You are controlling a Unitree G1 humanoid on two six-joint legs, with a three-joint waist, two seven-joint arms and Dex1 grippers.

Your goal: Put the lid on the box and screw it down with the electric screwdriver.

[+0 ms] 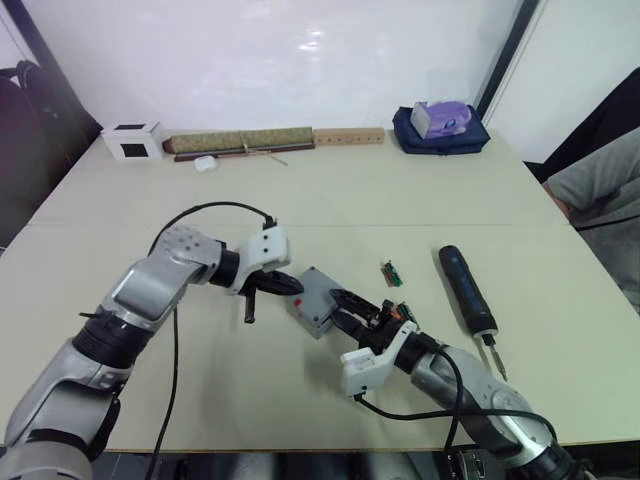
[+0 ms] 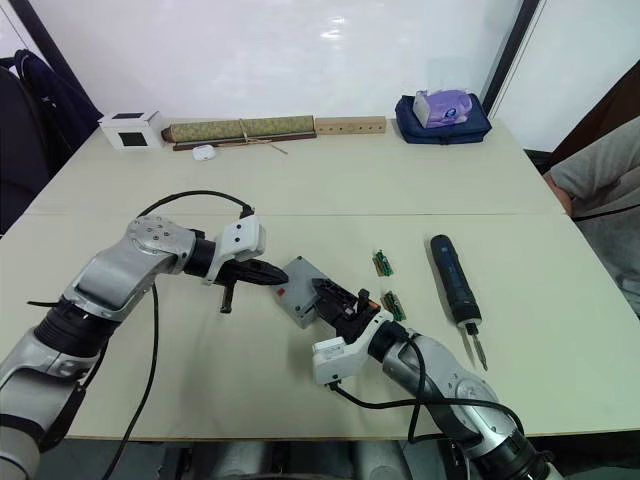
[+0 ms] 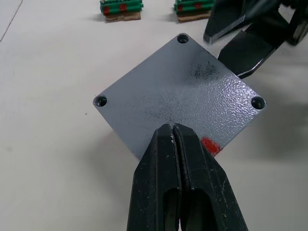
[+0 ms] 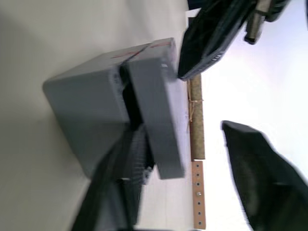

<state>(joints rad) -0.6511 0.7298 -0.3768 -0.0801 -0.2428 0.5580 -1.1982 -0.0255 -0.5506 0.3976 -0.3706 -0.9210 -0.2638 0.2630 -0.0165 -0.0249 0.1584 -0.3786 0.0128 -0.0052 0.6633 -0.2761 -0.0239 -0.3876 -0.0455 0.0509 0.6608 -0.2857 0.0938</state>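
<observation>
The left claw (image 3: 174, 139), its fingers pressed together, touched the near edge of the lid (image 3: 180, 96), which sat askew on the box (image 4: 82, 120) at mid-table. The right claw (image 2: 335, 300), about half open, had one finger between the two grey halves. The electric screwdriver (image 1: 467, 290) lay well apart to the right on the table (image 1: 300, 190), past two green strips (image 2: 381, 263).

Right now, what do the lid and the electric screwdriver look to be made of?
The lid: grey with a fine pebbled, matte texture and worn dark smudges, with screw holes at its corners. That suggests powder-coated cast metal, though moulded plastic cannot be ruled out. The electric screwdriver: a black body with a dark blue middle, probably plastic with a grip sleeve, and a thin bit that looks like bare metal.
</observation>
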